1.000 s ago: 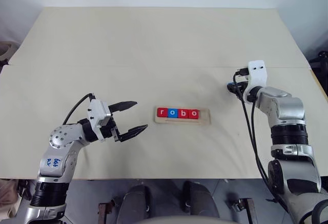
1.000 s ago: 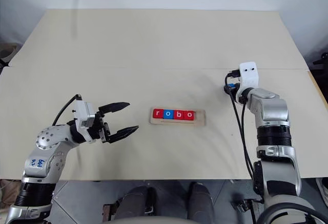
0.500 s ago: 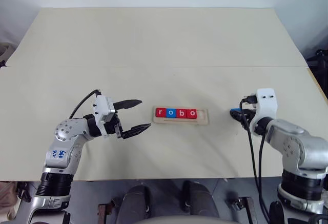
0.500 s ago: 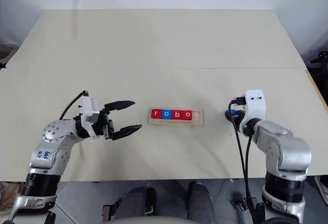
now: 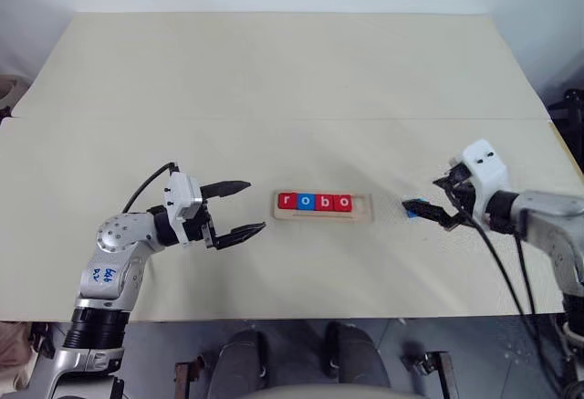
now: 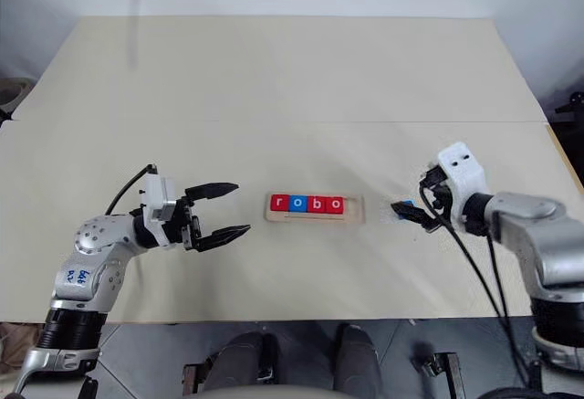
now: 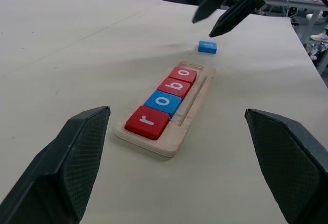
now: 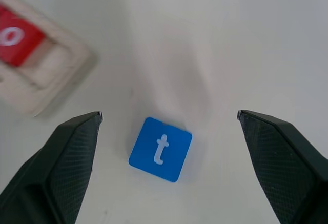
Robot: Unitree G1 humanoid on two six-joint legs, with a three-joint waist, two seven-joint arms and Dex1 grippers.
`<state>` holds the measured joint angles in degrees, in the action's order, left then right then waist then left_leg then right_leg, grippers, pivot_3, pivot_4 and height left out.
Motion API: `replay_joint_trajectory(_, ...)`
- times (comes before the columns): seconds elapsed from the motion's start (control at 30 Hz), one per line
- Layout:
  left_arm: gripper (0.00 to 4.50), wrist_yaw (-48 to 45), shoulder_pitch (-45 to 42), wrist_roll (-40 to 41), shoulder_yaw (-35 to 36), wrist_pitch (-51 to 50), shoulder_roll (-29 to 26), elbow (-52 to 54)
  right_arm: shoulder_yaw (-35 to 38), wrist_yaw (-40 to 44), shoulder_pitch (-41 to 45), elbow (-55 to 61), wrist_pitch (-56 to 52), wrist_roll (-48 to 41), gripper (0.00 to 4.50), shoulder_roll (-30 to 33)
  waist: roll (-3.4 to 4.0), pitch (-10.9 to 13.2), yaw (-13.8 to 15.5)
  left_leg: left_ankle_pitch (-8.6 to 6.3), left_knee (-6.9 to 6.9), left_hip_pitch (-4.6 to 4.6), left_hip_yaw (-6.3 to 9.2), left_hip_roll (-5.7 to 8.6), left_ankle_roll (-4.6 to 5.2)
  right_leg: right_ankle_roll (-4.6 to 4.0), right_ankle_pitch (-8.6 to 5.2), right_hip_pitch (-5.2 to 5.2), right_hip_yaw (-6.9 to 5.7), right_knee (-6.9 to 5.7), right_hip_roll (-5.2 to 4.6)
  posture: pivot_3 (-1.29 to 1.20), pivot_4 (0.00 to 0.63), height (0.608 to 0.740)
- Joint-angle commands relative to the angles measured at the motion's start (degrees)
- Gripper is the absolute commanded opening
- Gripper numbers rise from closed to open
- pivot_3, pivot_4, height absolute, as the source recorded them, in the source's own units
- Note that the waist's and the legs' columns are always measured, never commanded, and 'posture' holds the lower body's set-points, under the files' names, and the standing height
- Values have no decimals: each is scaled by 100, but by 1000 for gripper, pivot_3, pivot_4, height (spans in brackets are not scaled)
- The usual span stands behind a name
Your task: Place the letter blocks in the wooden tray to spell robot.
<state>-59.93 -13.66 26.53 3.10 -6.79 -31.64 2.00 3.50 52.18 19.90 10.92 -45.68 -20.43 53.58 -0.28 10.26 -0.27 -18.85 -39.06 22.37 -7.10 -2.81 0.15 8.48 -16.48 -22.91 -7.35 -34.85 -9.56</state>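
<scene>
Blue t tile (image 8: 160,149) lies flat on the tan surface (image 5: 274,79), just right of the pale wooden tray (image 5: 326,204) holding r, o, b, o. My right tool (image 5: 436,207) has swung back over it and spread wide; I judge a pickup comes next. Left tool (image 5: 239,208) hovers wide, empty.

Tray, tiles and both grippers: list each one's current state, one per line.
wooden tray: flat on the table, four slots filled, end slot empty.
r, o, b, o tiles: seated in the tray, letters up.
t tile: loose on the table, letter up.
left gripper: open, empty.
right gripper: open, over the t tile.
</scene>
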Motion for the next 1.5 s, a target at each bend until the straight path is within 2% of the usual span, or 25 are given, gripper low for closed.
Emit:
replay_joint_trajectory(0.03, 4500, -114, -12, 45, 68, 113, -85, 254, -572, 1469, 261, -913, 2023, 503, 4462, 429, 0, 0, -3, 0, 0, -1, -2, 0, 0, 1, 0, 1, 0, 1, 0, 0, 150, 740)
replay_joint_trajectory(0.1, 4500, -154, -8, 39, 66, 121, -113, 279, -887, 1869, 641, -1696, 2810, 826, 4462, 457, -1, 1, -13, 0, -2, -1, -5, 0, 0, 4, 2, 2, 1, 4, 0, 0, 150, 740)
replay_joint_trajectory(0.23, 4500, -175, 3, 30, 81, 128, -128, 311, -1301, 2434, 1307, -2878, 3692, 1241, 4462, 302, -1, 1, -16, 2, -4, -3, -7, 0, -2, 5, 2, 2, 2, 2, 0, 0, 150, 740)
replay_joint_trajectory(0.27, 4500, -150, 10, 23, 92, 129, -122, 333, -1400, 2518, 1459, -3154, 3886, 1366, 4292, 245, -1, 1, -15, 2, -4, -3, -6, -1, -3, 5, 2, 3, 1, 3, 0, 0, 150, 740)
replay_joint_trajectory(0.33, 4500, -91, 33, 28, 109, 99, -113, 413, -1526, 2659, 1685, -3571, 4154, 1523, 3850, 140, -1, 1, -16, 2, -6, -3, -7, -1, -3, 5, 2, 6, 1, 5, 0, 0, 150, 740)
replay_joint_trajectory(0.57, 4500, 52, 192, 67, 118, 17, -115, 680, -1559, 2975, 1988, -4201, 4550, 1641, 1475, -112, -1, 1, -1, 2, -10, -3, -3, -1, -3, 5, 2, 10, -1, 4, 0, 0, 150, 740)
replay_joint_trajectory(0.73, 4500, 84, 200, 80, 150, -4, -136, 696, -1489, 3032, 2206, -4161, 4332, 1608, 1455, -170, -1, 1, -5, 3, -10, -7, -3, -2, -4, 4, 2, 10, -1, -1, 0, 0, 150, 740)
replay_joint_trajectory(1.0, 4500, 106, 146, 64, 124, 20, -108, 637, -1555, 3051, 2311, -2490, 2896, 1156, 1455, -548, 1, 1, -1, 3, -10, -6, 1, -4, -6, 2, 1, 9, -3, -3, 0, 0, 150, 740)
replay_joint_trajectory(1.23, 4500, 133, 171, 41, 120, 86, -72, 611, -1980, 2472, 2434, -2705, 3193, 1897, 1455, -893, 0, 1, 10, 3, -13, -3, 2, -2, -5, 3, 1, 10, -5, -4, 0, 0, 150, 740)
replay_joint_trajectory(1.5, 4500, 197, 218, 41, 161, 128, -77, 622, -1978, 2609, 2500, -2721, 3191, 1884, 1455, -961, 1, 1, -3, 3, -12, -4, 1, -2, -6, 2, 1, 9, -5, -5, 0, 0, 150, 740)
